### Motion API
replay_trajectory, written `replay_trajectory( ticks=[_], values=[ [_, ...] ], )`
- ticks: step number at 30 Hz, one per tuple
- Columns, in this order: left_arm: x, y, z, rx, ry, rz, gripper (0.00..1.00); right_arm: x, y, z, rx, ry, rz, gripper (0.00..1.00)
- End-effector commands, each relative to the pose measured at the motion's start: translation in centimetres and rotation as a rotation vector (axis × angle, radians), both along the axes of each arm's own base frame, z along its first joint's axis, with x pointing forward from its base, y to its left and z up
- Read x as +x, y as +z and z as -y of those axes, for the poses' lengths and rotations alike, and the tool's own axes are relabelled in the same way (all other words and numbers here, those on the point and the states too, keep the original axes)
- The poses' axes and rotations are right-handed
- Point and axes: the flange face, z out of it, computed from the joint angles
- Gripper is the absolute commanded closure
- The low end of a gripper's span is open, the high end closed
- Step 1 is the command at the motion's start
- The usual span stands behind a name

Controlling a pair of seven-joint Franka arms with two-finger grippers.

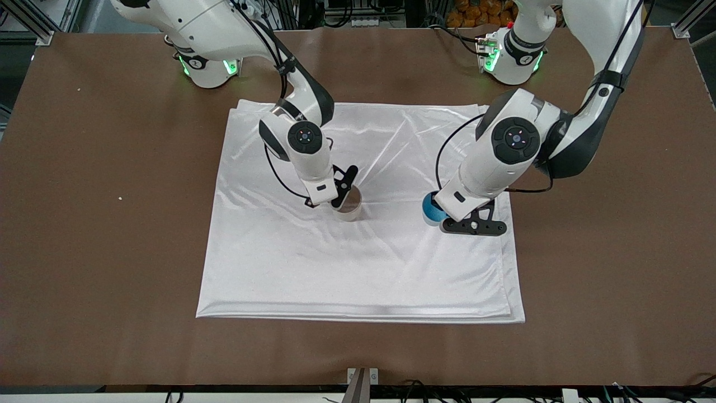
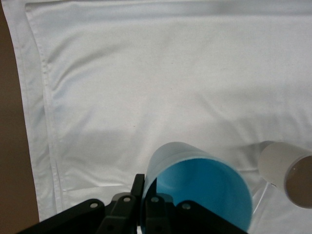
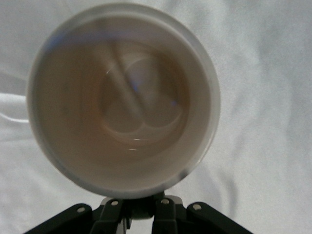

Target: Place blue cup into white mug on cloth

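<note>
Two grippers, each pinching a rim on the shiny white creased cloth (image 1: 358, 263).
Left gripper (image 2: 146, 207) clamps the small light-blue tapered cup (image 2: 197, 187), likely light, rigid, slick; right gripper (image 3: 141, 207) clamps the off-white cylindrical mug (image 3: 122, 97), likely heavier.

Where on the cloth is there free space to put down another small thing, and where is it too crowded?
The cloth is bare along its edge nearest the front camera, below the white mug and blue cup. The strip between them is also bare. It is crowded at the mug, gripped by the right gripper, and at the cup, gripped by the left gripper.
</note>
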Motion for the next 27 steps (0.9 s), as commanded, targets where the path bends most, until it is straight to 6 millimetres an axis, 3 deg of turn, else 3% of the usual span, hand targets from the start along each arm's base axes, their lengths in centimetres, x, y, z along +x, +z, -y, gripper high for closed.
replay_trajectory(
  ticks=[1, 8, 12, 16, 21, 23, 27],
  values=[
    [-0.7, -0.1, 2.3, 0.008, 0.028, 0.01, 1.0, 0.4, -0.3, -0.8, -0.016, -0.017, 0.011, 0.88],
    [-0.8, -0.1, 2.7, 0.004, 0.039, 0.014, 1.0, -0.4, -0.7, -1.3, -0.028, -0.007, 0.01, 0.84],
    [-0.8, -0.1, 2.7, 0.001, 0.061, 0.012, 1.0, -0.4, -0.6, -1.3, -0.028, -0.007, 0.012, 0.71],
    [-1.1, 0.3, 3.5, -0.006, 0.079, 0.015, 1.0, -0.4, -0.4, -1.4, -0.027, -0.003, 0.016, 0.69],
    [-1.4, 0.1, 4.1, -0.008, 0.1, 0.01, 1.0, -0.2, 0.2, -1.3, -0.032, 0.0, 0.023, 0.48],
    [-1.4, 0.3, 4.5, -0.011, 0.103, 0.013, 1.0, -0.3, 0.6, -1.3, -0.032, 0.002, 0.025, 0.44],
    [-1.8, 0.4, 5.5, -0.017, 0.13, 0.01, 1.0, 0.2, 3.0, -0.9, -0.024, -0.007, 0.042, 0.26]
  ],
)
